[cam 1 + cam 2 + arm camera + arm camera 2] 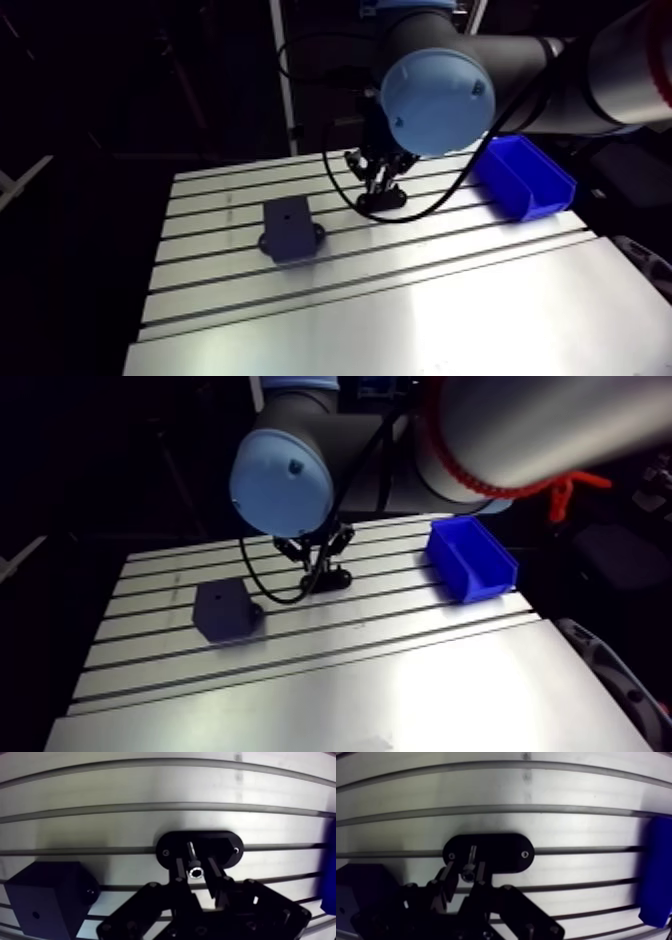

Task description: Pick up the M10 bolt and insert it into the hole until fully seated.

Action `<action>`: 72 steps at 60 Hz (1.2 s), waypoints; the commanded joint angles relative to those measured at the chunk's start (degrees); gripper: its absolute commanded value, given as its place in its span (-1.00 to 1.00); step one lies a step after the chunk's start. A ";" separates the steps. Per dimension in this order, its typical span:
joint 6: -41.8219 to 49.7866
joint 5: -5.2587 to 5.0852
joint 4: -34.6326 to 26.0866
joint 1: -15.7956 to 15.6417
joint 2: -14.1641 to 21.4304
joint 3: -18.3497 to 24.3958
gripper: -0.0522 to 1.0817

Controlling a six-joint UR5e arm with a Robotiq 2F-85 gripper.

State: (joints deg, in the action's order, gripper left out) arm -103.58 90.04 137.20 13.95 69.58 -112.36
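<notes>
1 M10 bolt (194, 863) stands upright, socket head up, in a black oval holder (222, 845) on the slotted table (400, 300). The gripper (195, 868) hangs directly over it, its 2 fingers spread and straddling the head. A narrow gap seems to remain beside it, so this is judged not yet a pinch. The bolt's long axis is vertical, in line with the approach. In the arm view the black block (288, 230) bearing the hole lies at 8 o'clock from the gripper, and the blue bin (525, 176) at 3 o'clock.
</notes>
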 commanded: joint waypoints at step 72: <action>-0.51 0.08 -2.20 -0.14 3.58 1.13 0.71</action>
State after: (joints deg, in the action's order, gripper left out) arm -103.70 89.85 136.51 13.95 70.75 -111.60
